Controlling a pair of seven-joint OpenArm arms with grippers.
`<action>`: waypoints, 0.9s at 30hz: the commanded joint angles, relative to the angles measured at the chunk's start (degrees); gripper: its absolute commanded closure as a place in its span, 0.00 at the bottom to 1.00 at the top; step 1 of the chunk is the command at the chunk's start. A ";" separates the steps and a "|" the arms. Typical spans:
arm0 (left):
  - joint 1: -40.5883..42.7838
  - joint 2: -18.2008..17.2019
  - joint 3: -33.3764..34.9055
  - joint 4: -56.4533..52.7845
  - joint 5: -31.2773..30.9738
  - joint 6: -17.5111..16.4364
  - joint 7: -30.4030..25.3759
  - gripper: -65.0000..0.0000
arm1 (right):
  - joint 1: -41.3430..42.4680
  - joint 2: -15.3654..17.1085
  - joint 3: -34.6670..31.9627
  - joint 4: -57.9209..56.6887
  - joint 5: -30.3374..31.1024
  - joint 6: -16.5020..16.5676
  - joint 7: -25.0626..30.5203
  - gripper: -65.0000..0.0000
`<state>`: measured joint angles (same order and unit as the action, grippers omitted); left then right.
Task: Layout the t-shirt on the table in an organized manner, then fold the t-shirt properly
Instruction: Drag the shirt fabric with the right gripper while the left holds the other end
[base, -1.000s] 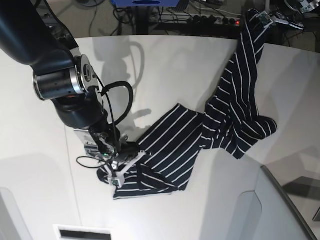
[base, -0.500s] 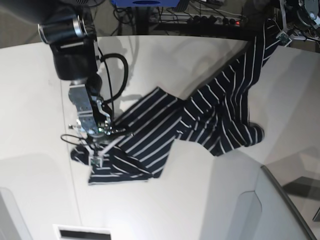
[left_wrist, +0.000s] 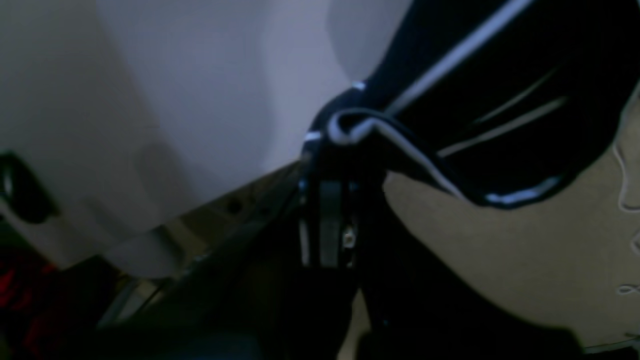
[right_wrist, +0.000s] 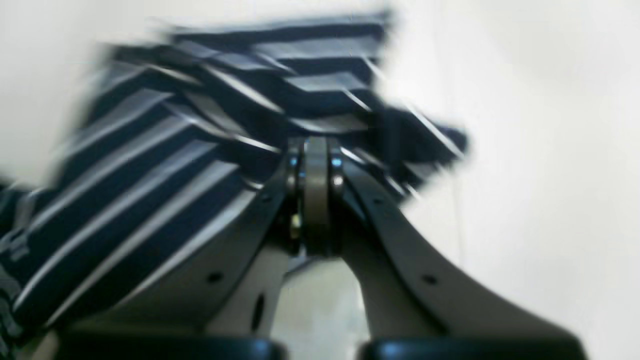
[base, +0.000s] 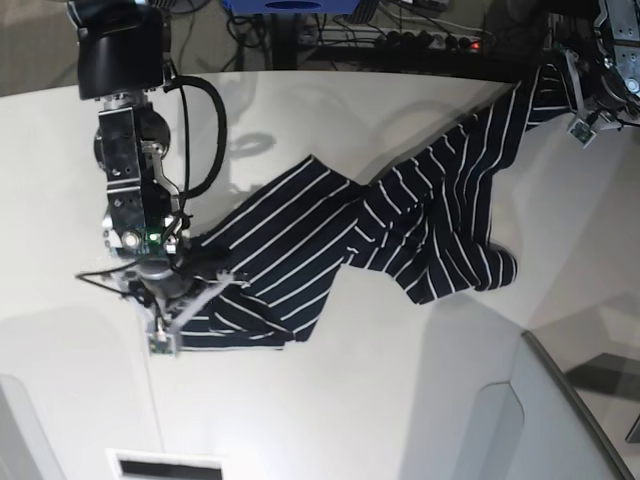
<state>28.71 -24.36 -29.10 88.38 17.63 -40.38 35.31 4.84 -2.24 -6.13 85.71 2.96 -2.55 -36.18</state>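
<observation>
The t-shirt (base: 400, 225) stretches across my desk (base: 330, 400) from near left to far right. My right jaws (base: 165, 325) are raised above its near-left corner; my left jaws (base: 585, 110) sit at its far-right end, past the desk's far edge.

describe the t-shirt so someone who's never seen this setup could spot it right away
Look at the big white table. Stretched diagonally across it, between the right gripper and the left gripper, is the t-shirt: dark navy fabric with thin white stripes, the only garment there.
</observation>
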 joint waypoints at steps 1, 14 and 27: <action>0.26 -1.00 -0.57 0.72 0.00 0.38 0.07 1.00 | 1.09 -0.44 -0.07 0.57 0.16 2.33 -1.05 0.90; 0.79 -0.65 -0.57 0.63 -0.44 0.38 0.07 1.00 | 11.99 -2.38 0.46 -21.93 0.25 22.28 0.01 0.47; 0.79 -0.56 -0.57 -2.53 -0.44 0.38 0.07 1.00 | 16.74 -0.62 0.46 -34.24 0.25 22.37 3.26 0.70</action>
<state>29.52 -23.81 -29.17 85.10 16.95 -40.42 35.33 20.08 -2.85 -5.63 50.54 2.94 19.55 -33.63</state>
